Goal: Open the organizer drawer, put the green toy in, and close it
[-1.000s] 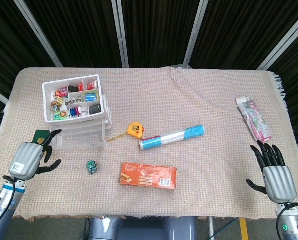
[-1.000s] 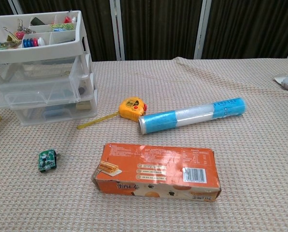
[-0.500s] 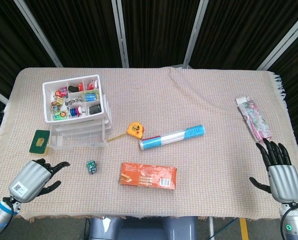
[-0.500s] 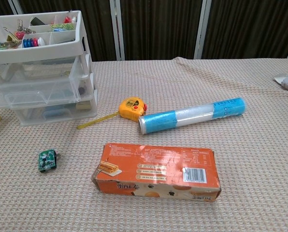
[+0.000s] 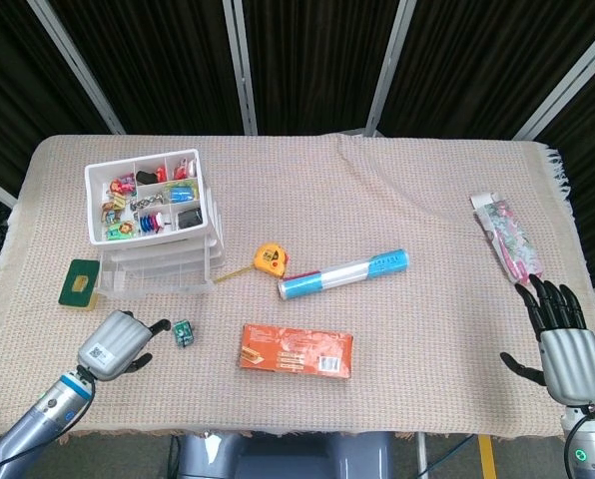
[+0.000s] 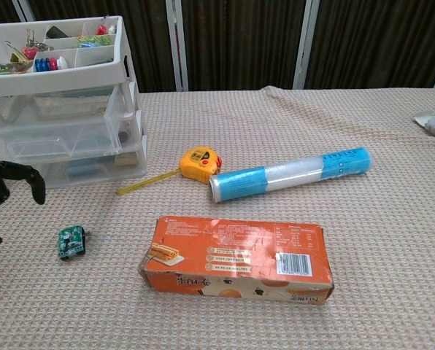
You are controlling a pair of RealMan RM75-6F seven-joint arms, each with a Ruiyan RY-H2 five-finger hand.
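Observation:
The white organizer (image 5: 154,232) stands at the left, a top tray of small items over clear drawers (image 6: 68,138). The small green toy (image 5: 183,332) lies on the cloth in front of it, also in the chest view (image 6: 71,242). My left hand (image 5: 119,343) hovers just left of the toy, fingers apart and slightly curled, holding nothing; its dark fingers (image 6: 13,179) show at the chest view's left edge. My right hand (image 5: 559,339) is at the table's front right, fingers spread, nothing in it.
A yellow tape measure (image 5: 269,258) with its tape pulled out, a blue and clear tube (image 5: 342,274) and an orange box (image 5: 297,349) lie mid-table. A green pad (image 5: 79,282) sits left of the organizer. A printed packet (image 5: 507,238) lies at the far right.
My left hand moved right and lower, ending close to the green toy and entering the chest view. The right hand barely moved.

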